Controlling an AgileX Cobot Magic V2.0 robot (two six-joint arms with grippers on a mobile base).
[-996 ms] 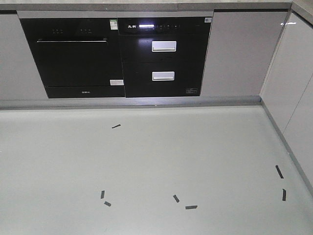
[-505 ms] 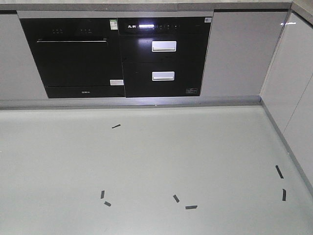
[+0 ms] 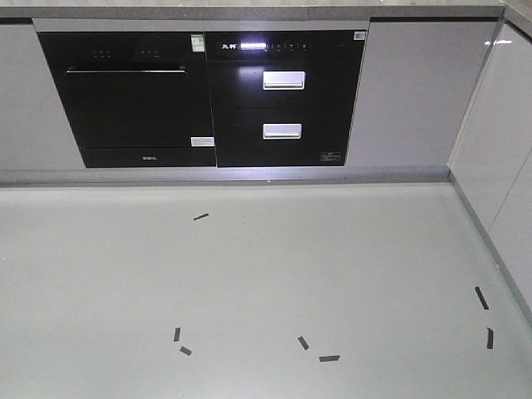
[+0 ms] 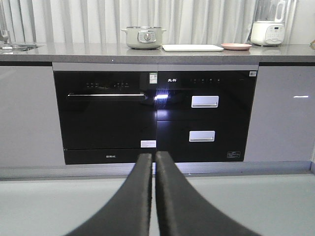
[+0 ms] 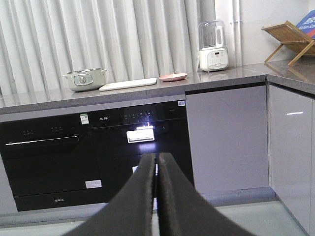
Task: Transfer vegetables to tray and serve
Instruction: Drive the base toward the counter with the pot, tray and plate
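Observation:
The cream-white tray (image 4: 193, 47) lies flat on the grey countertop across the room, also seen as the tray (image 5: 128, 84) in the right wrist view. The vegetables are out of view from this low angle. My left gripper (image 4: 153, 156) is shut and holds nothing, hanging low above the floor and pointing at the black appliances. My right gripper (image 5: 157, 156) is shut too, empty, and aimed the same way. Both are far from the counter.
A round pink plate (image 4: 236, 46) sits right of the tray, a lidded pot (image 4: 143, 37) left of it, a white blender (image 4: 267, 30) further right. Black oven (image 3: 129, 100) and drawer unit (image 3: 283, 100) face me. Tape marks (image 3: 329, 358) dot the floor. White cabinets (image 3: 507, 166) close the right side.
In the front view the cabinets and floor marks have shifted slightly right and down, so the base has moved a little. Neither gripper shows in the earlier frames.

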